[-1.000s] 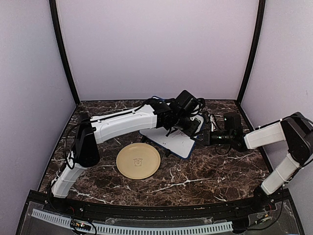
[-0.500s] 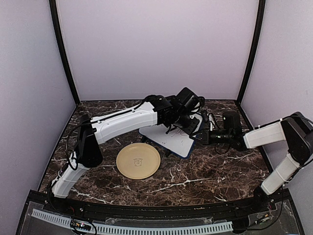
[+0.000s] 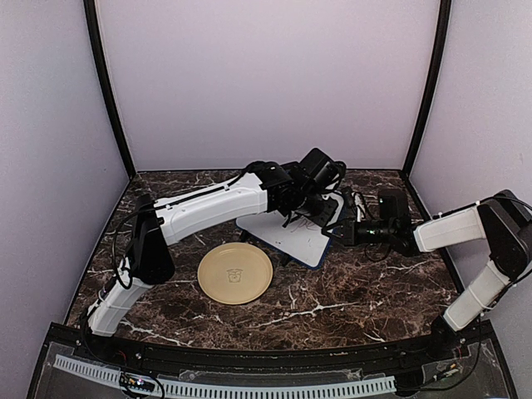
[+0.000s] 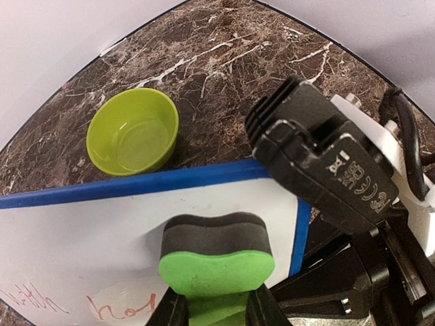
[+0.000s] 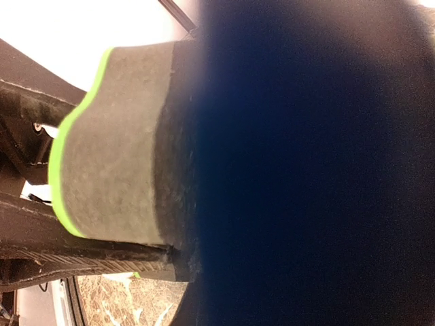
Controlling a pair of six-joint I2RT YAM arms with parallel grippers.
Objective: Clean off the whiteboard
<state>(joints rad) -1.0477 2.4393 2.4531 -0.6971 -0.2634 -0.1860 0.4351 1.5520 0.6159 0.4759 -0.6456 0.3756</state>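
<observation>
The whiteboard (image 3: 293,239) lies tilted at the table's middle back, white with a blue frame, and also shows in the left wrist view (image 4: 81,231). Red writing (image 4: 122,309) and dark scribbles (image 3: 301,221) remain on it. My left gripper (image 3: 318,214) is shut on the green eraser (image 4: 216,261), its dark felt pressed on the board near the right top corner. My right gripper (image 3: 339,233) holds the board's right edge. It shows as a black body in the left wrist view (image 4: 319,170). In the right wrist view the blue frame (image 5: 312,163) blurs most of the picture, beside the eraser's felt (image 5: 112,156).
A round tan plate (image 3: 235,273) lies in front of the board. A lime-green bowl (image 4: 134,132) stands just behind the board's far edge, hidden by my left arm in the top view. Purple walls close the back and sides.
My left gripper with the eraser has shifted slightly toward the back of the board. The right gripper has stayed on the board's right edge.
</observation>
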